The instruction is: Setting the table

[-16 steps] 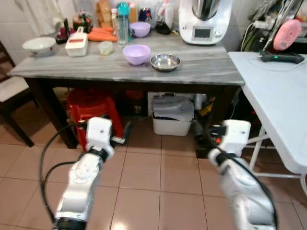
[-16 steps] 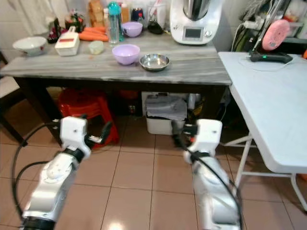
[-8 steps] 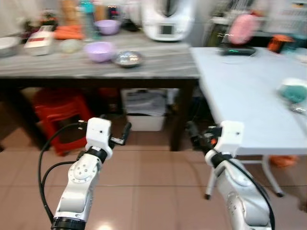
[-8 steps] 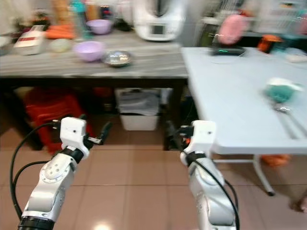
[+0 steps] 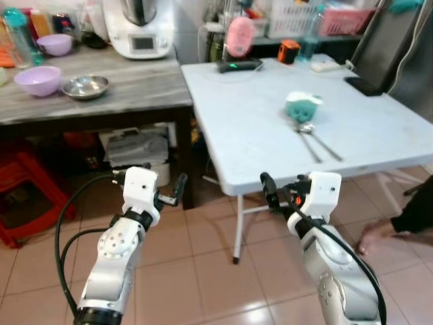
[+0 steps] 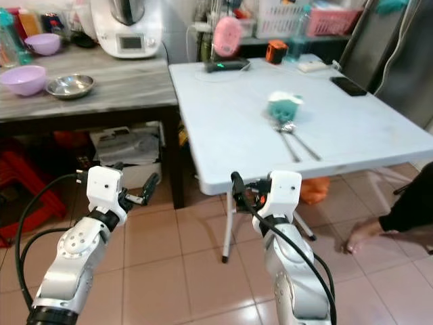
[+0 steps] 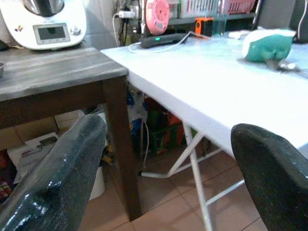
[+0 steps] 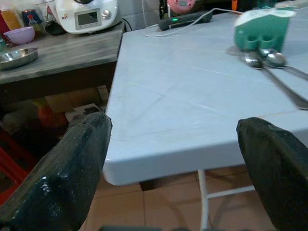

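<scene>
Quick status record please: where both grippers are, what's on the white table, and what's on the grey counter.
left gripper: open, held a little above table height, empty
right gripper: open, just short of the white table's near edge, empty
white table: teal holder with two spoons lying in front of it
grey counter: purple bowl, steel bowl, white kitchen machine

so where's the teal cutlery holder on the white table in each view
Left eye view: teal plastic cutlery holder, mid-table, right of centre.
Right eye view: same holder, spoons in front of it.
Left wrist view: at the upper right, around mid-table.
Right wrist view: far across the table.
Shared landmark: the white kitchen appliance with a small screen on the grey table.
</scene>
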You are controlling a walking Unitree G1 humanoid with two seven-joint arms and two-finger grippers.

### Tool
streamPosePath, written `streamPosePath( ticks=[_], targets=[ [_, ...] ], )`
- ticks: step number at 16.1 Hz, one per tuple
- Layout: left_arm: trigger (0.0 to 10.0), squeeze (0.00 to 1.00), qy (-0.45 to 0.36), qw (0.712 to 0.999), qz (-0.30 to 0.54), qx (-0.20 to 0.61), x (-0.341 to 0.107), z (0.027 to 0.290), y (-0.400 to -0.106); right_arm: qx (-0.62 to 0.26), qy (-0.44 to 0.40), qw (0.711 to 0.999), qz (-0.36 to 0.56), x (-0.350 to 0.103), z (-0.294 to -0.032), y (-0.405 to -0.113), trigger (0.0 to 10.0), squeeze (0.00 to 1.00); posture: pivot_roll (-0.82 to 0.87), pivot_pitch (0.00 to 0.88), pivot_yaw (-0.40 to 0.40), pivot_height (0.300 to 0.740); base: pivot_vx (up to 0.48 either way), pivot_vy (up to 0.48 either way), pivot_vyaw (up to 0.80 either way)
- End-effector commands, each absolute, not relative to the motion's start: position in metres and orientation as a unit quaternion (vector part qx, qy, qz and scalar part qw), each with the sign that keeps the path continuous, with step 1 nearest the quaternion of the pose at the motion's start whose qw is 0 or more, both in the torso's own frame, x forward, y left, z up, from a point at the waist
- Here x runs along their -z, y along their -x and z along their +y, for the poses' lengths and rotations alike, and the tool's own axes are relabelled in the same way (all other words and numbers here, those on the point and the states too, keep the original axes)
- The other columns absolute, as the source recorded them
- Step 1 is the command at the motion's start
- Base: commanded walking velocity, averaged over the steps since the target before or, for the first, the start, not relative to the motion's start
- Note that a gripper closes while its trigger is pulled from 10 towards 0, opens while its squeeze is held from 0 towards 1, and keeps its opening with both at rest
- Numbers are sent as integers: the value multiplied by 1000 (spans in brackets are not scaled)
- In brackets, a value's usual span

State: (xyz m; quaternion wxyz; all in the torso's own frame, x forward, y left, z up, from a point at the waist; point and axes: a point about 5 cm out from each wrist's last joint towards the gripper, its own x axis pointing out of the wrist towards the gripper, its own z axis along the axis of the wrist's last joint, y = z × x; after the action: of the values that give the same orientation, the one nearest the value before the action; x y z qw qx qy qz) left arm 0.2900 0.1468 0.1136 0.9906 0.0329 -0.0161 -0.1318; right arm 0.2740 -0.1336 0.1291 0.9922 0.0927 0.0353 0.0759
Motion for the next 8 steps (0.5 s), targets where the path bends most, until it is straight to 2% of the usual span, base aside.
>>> streamPosePath(
  ticks=[1,2,5,8],
  targets=[
    [10000,0,-33,990,-23,134,-117,144,-290,-67,-88,993,33,-132,-139,-275,10000,0,-36,28,24,740,0,-364,-506],
    [10000,0,-33,990,-23,134,-117,143,-290,-66,-88,993,34,-132,-139,-275,10000,0,-36,28,24,740,0,-356,-450],
    [10000,0,-33,990,-22,135,-117,142,-290,-64,-86,994,33,-132,-139,-274,10000,0,-40,33,27,740,0,-291,0],
    [10000,0,-19,989,-27,144,-118,140,-290,-60,-83,994,33,-131,-142,-273,10000,0,-40,33,27,740,0,0,0]
  ],
)
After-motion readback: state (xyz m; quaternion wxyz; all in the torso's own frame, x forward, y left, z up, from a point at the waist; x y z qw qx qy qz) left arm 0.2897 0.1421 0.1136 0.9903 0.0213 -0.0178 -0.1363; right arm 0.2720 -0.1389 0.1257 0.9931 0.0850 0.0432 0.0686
